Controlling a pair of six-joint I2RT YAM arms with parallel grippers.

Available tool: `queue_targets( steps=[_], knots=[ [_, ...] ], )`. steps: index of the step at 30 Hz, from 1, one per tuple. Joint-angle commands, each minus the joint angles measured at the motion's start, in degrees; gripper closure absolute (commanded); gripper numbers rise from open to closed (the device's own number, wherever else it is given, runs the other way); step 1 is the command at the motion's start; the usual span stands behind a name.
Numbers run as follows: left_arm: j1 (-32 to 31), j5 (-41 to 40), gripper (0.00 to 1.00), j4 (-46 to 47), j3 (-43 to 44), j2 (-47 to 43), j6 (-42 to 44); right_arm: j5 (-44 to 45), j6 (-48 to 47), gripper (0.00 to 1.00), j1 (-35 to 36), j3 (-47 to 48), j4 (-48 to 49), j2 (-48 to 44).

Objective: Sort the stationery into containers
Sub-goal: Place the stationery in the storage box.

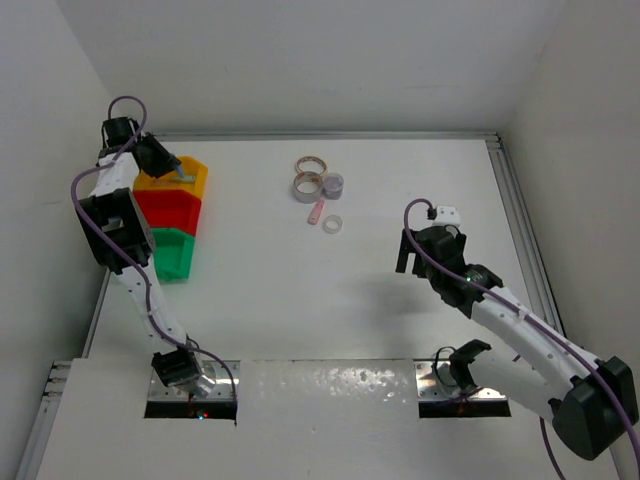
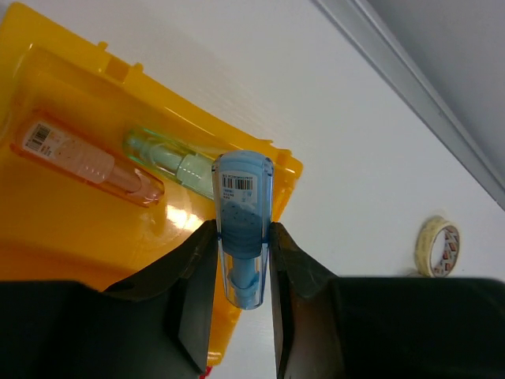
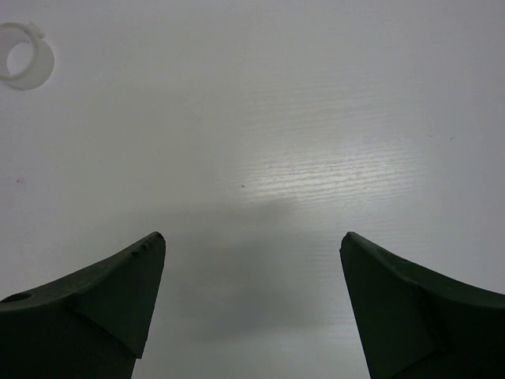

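Observation:
My left gripper [image 2: 243,237] is shut on a blue stick [image 2: 242,213] and holds it over the yellow-orange bin [image 2: 55,229]. An orange stick [image 2: 87,162] and a green stick [image 2: 170,162] lie inside that bin. In the top view the left gripper [image 1: 178,172] hangs over the yellow-orange bin [image 1: 197,182], with the red bin [image 1: 172,212] and green bin [image 1: 175,255] nearer me. Tape rolls [image 1: 310,165] [image 1: 307,186] [image 1: 333,183], a white ring [image 1: 333,224] and a pink stick [image 1: 316,212] lie mid-table. My right gripper [image 1: 412,248] is open and empty above bare table.
A tan tape roll [image 2: 438,246] shows at the right of the left wrist view. A white ring [image 3: 25,55] lies at the top left of the right wrist view. A metal rail [image 1: 515,210] runs along the table's right edge, with walls behind and at both sides.

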Motion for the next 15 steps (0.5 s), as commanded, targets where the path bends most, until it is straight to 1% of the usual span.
queue_targets(
  steps=[1,5,7,8,10,11,14,15],
  knots=[
    [0.5,-0.5,1.00,3.2,2.8,0.0,0.3,0.4,-0.4,0.10,0.3,2.3,2.0,0.3],
    [0.5,-0.6,1.00,6.5,-0.9,-1.2,-0.1,0.9,-0.6,0.09,0.3,2.2,2.1,-0.3],
    [0.3,-1.2,1.00,6.4,-1.1,-1.3,0.0,1.1,-0.7,0.09,0.3,2.2,2.2,-0.3],
    [0.2,-1.4,0.95,6.4,-1.3,-1.3,0.1,1.2,-0.8,0.09,0.3,2.3,2.1,-0.4],
    [0.1,-2.5,0.81,6.0,-1.6,-1.4,0.8,0.7,-0.8,0.09,0.3,2.5,2.0,-0.4],
    [-0.2,-2.9,0.64,5.8,-1.4,-1.8,2.0,0.4,-1.0,0.09,0.4,2.6,1.9,-0.4],
    [-1.2,-4.9,0.47,5.3,-0.8,-2.9,4.2,-0.5,-1.4,0.09,0.3,2.9,1.4,-0.7],
    [-1.3,-5.9,0.44,5.4,-0.8,-4.3,5.4,-0.5,-1.4,0.09,0.3,3.0,1.0,-0.8]
  ],
)
